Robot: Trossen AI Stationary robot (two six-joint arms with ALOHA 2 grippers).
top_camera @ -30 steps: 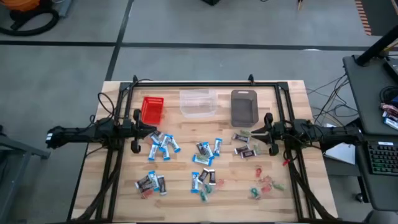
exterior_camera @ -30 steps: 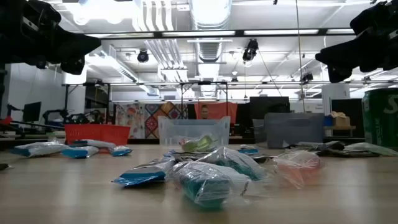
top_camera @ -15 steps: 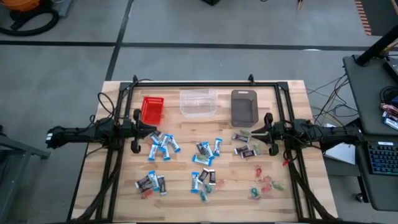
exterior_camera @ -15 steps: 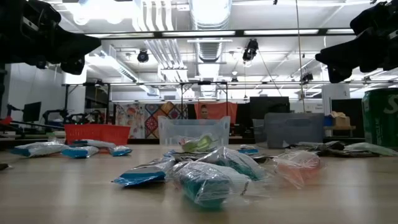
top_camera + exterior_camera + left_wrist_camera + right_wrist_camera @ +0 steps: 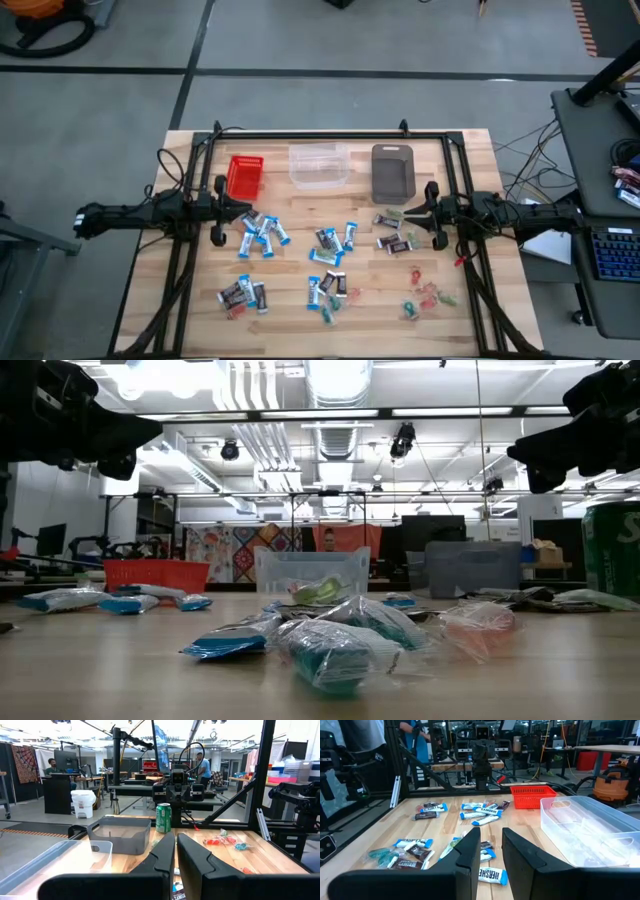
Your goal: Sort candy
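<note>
Candy lies loose on the wooden table (image 5: 290, 320): blue-and-white sweets (image 5: 260, 232) in front of my left gripper (image 5: 245, 211), more in the middle (image 5: 332, 245) and near the front (image 5: 243, 294), dark ones (image 5: 393, 231) by my right gripper (image 5: 408, 213), red and green ones (image 5: 425, 298) at the front right. Both grippers hover above the table and hold nothing. In its wrist view the left gripper (image 5: 176, 837) is shut. The right gripper (image 5: 491, 832) stands slightly open near the dark sweets.
Along the back stand a red bin (image 5: 245, 176), a clear bin (image 5: 319, 165) and a grey bin (image 5: 392, 172). A black frame (image 5: 320, 135) borders the table. A green can (image 5: 163, 818) stands at the right edge. People (image 5: 202, 765) are in the room beyond.
</note>
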